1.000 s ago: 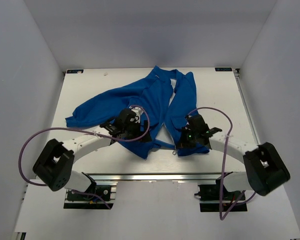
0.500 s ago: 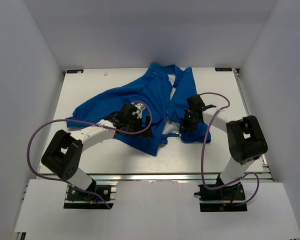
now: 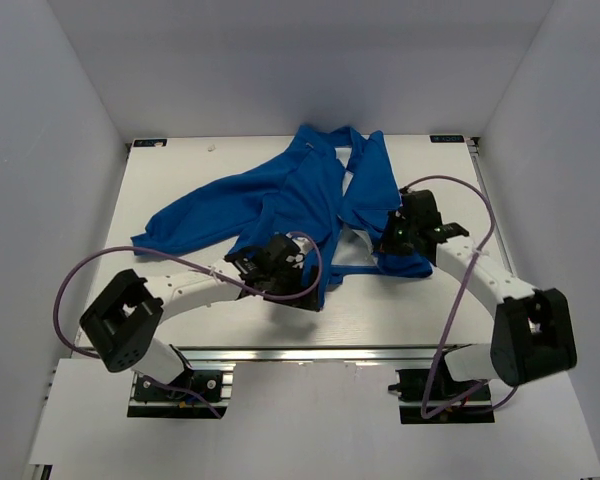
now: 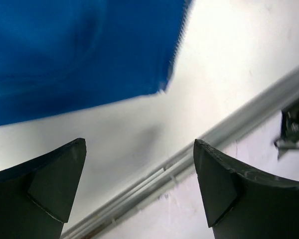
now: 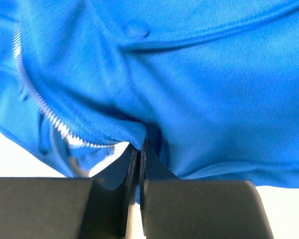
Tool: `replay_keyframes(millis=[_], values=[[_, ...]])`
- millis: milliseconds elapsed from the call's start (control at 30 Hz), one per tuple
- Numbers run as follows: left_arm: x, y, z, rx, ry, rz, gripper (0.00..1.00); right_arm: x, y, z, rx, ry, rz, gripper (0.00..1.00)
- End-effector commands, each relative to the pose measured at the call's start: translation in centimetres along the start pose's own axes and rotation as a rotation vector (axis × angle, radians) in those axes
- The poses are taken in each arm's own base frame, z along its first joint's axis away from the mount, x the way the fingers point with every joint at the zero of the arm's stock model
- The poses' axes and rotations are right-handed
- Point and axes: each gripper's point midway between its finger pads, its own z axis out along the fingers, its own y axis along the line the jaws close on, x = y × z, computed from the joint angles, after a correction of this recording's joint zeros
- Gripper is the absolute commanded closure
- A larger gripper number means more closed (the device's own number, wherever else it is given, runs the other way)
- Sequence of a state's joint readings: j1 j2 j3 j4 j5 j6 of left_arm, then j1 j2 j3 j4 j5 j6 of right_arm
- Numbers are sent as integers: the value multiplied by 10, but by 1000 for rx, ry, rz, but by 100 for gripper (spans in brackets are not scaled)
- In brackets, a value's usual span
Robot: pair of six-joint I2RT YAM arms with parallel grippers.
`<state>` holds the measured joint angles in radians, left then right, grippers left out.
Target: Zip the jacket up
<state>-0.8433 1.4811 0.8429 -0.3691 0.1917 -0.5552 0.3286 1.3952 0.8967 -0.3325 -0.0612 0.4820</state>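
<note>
Table [image 3: 170, 170]: left gripper [image 4: 139, 147] wide, right gripper [image 5: 139, 145] tight on jacket [image 3: 280, 190].

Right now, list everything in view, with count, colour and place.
jacket: one, bright blue, lying unzipped across the middle of the table.
table: one, white, under everything.
rail: one, silver, along the table's near edge.
cables: two, purple, one looping off each arm.
left gripper: one, black, open above bare table by the jacket's lower edge.
right gripper: one, black, shut on jacket fabric beside the zipper.
</note>
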Motion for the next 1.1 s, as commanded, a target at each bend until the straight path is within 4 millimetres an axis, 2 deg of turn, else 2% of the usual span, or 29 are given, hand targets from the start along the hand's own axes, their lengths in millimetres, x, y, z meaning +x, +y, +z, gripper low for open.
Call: replay_keyframes(millis=[0, 33, 100, 233, 300, 533, 667, 800, 967, 1067], values=[[-27, 7, 5, -80, -83, -58, 2, 0, 2, -12, -38, -45, -25, 100], [-33, 8, 6, -106, -92, -58, 2, 3, 1, -18, -41, -58, -27, 100], [-28, 18, 14, -169, -51, -47, 5, 5, -1, -21, -36, -65, -32, 100], [-28, 17, 21, -184, -26, -16, 6, 8, -1, -28, -47, -80, -37, 100], [-29, 14, 24, -177, -30, -4, 2, 10, -1, -28, -52, -83, -35, 100], [-29, 16, 34, -217, -19, 11, 2, 7, 3, -26, -69, -84, -42, 100], [-22, 16, 40, -235, 7, 23, 2, 9, 2, -25, -71, -80, -40, 100], [-15, 27, 45, -327, 36, 22, 2, 10, 1, -24, -65, -79, -39, 100], [-14, 20, 53, -366, 36, 46, 2, 14, -3, -21, -51, -71, -32, 100], [-6, 26, 60, -411, 73, 44, 2, 16, -6, -19, -40, -65, -28, 100]])
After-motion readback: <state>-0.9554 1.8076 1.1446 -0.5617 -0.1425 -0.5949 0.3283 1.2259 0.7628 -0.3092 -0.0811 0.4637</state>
